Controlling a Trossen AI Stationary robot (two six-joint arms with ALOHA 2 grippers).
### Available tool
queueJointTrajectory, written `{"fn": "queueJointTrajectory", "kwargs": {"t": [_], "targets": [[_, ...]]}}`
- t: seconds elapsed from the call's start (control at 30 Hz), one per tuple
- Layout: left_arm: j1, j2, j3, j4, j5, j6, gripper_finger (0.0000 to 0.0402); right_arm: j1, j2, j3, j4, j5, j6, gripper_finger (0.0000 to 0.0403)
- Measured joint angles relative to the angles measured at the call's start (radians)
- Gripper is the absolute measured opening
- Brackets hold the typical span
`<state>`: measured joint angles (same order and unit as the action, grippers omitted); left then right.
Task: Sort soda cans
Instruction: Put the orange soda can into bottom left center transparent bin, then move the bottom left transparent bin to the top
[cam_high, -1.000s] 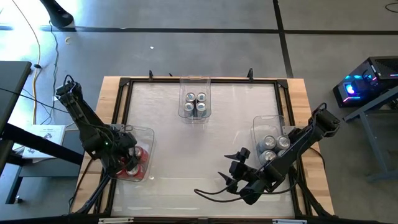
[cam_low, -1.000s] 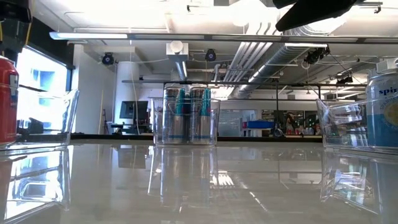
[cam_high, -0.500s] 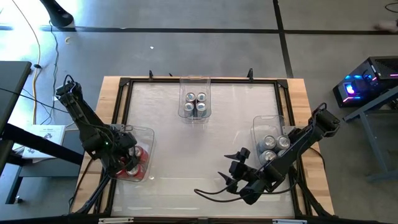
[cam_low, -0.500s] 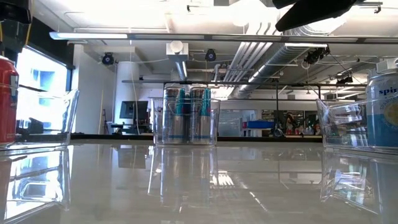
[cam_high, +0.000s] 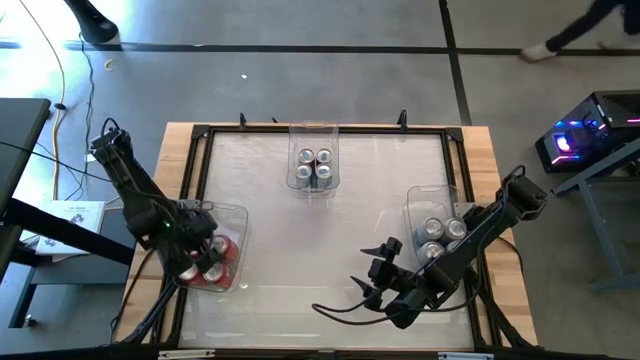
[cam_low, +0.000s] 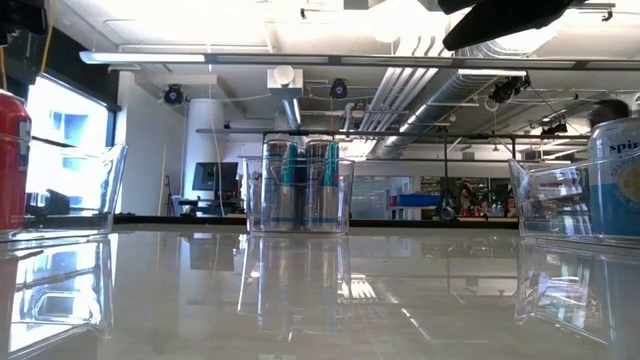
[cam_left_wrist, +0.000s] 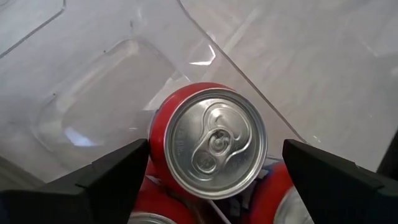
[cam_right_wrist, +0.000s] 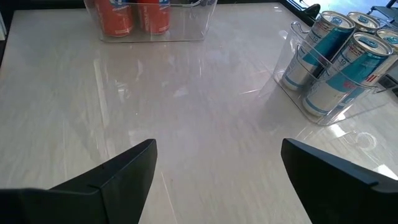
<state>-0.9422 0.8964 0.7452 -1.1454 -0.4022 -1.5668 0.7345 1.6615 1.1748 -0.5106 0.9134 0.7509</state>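
Note:
Several red soda cans (cam_high: 213, 257) stand upright in a clear bin (cam_high: 238, 215) at the table's left. My left gripper (cam_high: 195, 255) hangs open above them. In the left wrist view its fingers (cam_left_wrist: 106, 180) stand on either side of one red can's silver top (cam_left_wrist: 214, 143); I cannot tell whether they touch it. Silver-and-teal cans (cam_high: 313, 168) fill a bin at the far middle, and silver cans (cam_high: 437, 235) fill a bin at the right. My right gripper (cam_high: 372, 265) waits open over the bare table near the front edge.
The three clear bins stand apart, leaving the middle of the glossy tabletop (cam_high: 310, 250) bare. A black frame (cam_high: 200, 135) runs around the table's edge. In the low view the red can (cam_low: 12, 160) shows at the left and a blue-labelled can (cam_low: 615, 175) at the right.
My left gripper has risen a little from the red cans and tipped back toward the table's left edge; more of the can tops show in the high view. The cans have stayed in place.

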Motion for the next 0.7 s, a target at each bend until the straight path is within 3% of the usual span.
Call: {"fn": "queueJointTrajectory", "kwargs": {"t": [0.3,0.7], "targets": [[0.000,-0.004,0.007,0.105,-0.010,0.114,0.0365,-0.001,0.000,0.000,0.000,0.000,0.000,0.0339],[0.001,0.029,0.126,-0.005,-0.037,0.157,0.0365,-0.002,0.000,0.000,0.002,0.000,0.000,0.0339]]}}
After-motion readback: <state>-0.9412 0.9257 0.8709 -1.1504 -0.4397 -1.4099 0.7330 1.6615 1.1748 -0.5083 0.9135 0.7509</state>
